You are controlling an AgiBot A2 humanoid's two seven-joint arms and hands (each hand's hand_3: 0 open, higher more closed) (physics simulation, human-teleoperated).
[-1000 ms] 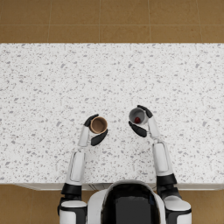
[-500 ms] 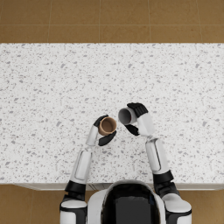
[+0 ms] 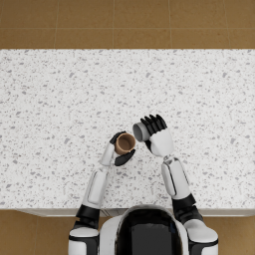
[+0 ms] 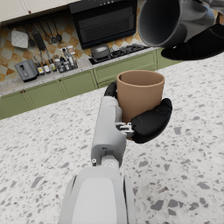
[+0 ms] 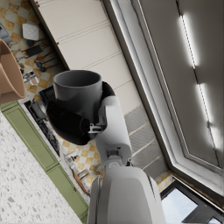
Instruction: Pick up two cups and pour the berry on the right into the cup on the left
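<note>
My left hand [image 3: 118, 153] grips a brown cup [image 3: 124, 143] and holds it upright above the speckled counter [image 3: 60, 99]. The left wrist view shows that hand [image 4: 146, 122] wrapped round the brown cup [image 4: 139, 92]. My right hand [image 3: 155, 130] grips a grey cup [image 3: 140, 132] tipped on its side, its mouth turned toward the brown cup and close to its rim. In the right wrist view the right hand [image 5: 72, 122] holds the grey cup [image 5: 78, 94], with the brown cup [image 5: 8, 76] at the frame edge. No berry shows in any view.
The white speckled counter spreads wide on all sides of the hands, with its front edge [image 3: 55, 211] near my body. Brown tiled floor [image 3: 124, 22] lies beyond the far edge. Green cabinets and a stove [image 4: 105, 52] stand in the background.
Both hands have moved inward toward the middle, bringing the cups together. The grey cup has tipped over from upright until its mouth faces the brown cup.
</note>
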